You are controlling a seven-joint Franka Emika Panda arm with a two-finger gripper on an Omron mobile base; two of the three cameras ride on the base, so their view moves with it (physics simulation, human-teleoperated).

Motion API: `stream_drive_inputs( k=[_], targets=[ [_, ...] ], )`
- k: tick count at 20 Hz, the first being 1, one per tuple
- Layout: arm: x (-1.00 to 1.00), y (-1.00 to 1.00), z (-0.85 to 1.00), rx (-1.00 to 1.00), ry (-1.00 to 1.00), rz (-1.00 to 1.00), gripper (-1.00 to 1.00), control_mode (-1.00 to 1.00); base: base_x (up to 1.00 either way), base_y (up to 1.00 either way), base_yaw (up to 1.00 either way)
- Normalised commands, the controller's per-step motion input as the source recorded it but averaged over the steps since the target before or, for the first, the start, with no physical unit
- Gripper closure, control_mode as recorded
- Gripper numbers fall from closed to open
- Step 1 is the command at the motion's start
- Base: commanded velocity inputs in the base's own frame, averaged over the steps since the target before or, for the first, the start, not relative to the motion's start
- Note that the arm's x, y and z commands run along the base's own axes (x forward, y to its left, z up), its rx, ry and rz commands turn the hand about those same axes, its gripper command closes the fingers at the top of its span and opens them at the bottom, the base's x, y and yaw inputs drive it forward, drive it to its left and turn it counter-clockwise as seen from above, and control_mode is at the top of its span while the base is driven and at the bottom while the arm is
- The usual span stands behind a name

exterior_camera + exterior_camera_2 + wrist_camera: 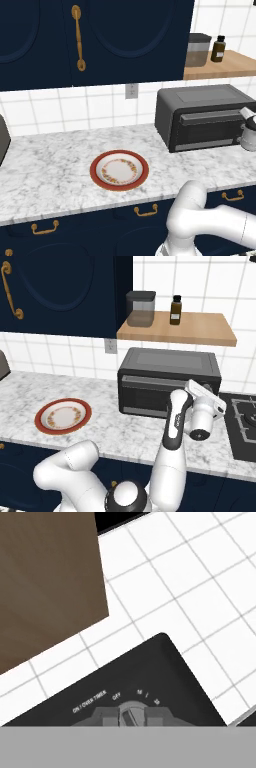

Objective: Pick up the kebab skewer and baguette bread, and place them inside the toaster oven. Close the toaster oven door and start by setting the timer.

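Claw (212, 393) at toaster oven (169, 381) knob, seemingly

We see the arm's hand raised before the right end of the closed toaster oven (167, 381), its claw seemingly hidden, and the empty floral plate (63, 415) on the marble surface (115, 428).

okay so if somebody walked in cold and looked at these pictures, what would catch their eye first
Probably the red-rimmed floral plate, lying bare on the marble counter left of the toaster oven. Next, the white arm reaching to the oven's right end, with the toaster oven door shut. In the hand view a timer knob labelled OFF sits right in front of the camera, under the wooden shelf with its jars.
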Motion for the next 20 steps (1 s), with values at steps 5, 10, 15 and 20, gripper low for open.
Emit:
stream_drive_inputs(
  k=[5, 10, 15, 20],
  targets=[
    [0.12, 0.0, 0.0, 0.18, 0.0, -0.01, 1.0, -1.0, 0.0, 0.0, 0.0],
    [0.08, 0.0, 0.0, 0.17, 0.0, -0.01, 1.0, -1.0, 0.0, 0.0, 0.0],
    [0.04, 0.03, 0.0, 0.17, 0.0, 0.0, 1.0, -1.0, 0.0, 0.0, 0.0],
    [0.03, 0.04, 0.03, 0.19, 0.0, 0.0, 1.0, -1.0, 0.0, 0.0, 0.0]
  ],
)
